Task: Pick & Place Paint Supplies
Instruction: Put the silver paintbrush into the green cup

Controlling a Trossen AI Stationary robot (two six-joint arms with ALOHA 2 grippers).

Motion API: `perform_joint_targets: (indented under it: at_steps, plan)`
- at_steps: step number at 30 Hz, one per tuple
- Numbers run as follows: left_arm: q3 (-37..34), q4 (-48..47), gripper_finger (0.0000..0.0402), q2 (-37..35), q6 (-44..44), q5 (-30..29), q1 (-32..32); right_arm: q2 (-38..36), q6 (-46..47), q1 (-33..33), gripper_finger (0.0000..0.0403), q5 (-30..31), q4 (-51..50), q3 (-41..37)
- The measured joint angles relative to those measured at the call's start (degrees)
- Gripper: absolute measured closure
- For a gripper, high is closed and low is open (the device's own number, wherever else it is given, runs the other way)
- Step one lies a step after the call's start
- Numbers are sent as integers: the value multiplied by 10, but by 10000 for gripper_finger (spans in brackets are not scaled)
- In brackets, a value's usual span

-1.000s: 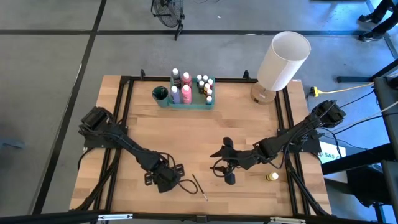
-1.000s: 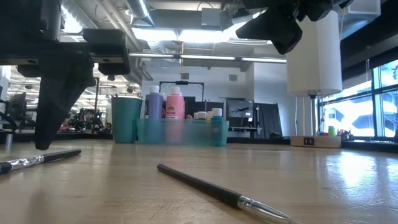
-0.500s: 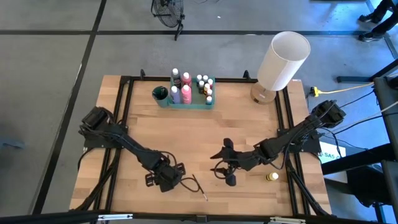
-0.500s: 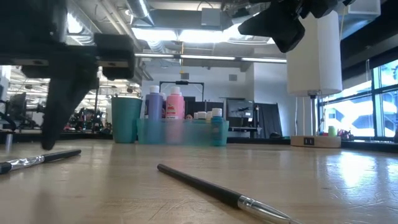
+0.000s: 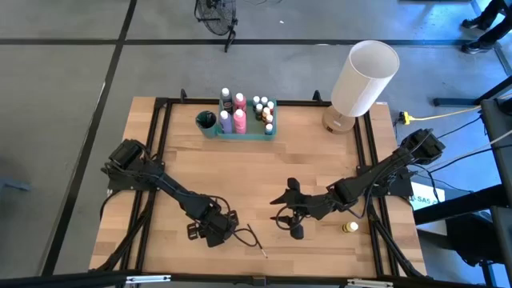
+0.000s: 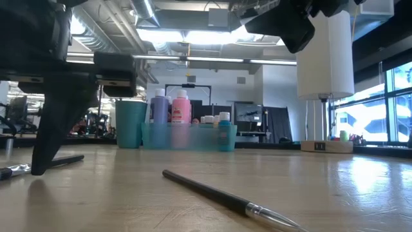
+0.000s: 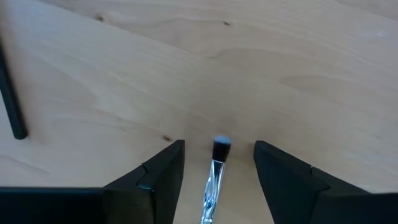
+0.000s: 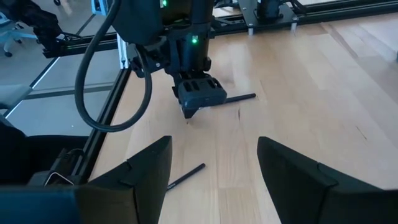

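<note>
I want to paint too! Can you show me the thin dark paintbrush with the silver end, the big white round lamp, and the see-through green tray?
thin dark paintbrush (image 7: 216, 171), left wrist view, silver ferrule.
big white cylindrical lamp (image 5: 364, 78), high view, shade side.
translucent green rectangular tray (image 6: 193, 136), low view, front wall.

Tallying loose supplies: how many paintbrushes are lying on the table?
2. The first paintbrush lies between the left gripper's open jaws; the second paintbrush lies free on the wood nearby. More may be hidden in the teal cup.
</note>
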Motion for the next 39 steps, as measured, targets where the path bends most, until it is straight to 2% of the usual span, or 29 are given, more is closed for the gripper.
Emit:
perform_joint_targets:
  at_steps: [23,31,39]
  plan:
    - [-1,-5,330,10,15,24,5,0,0,0,162,-1,4,0]
    - [-1,-3,389,11,14,24,5,0,0,0,162,-1,4,0]
    - [-2,-3,397,11,13,24,5,0,-1,0,162,-1,4,0]
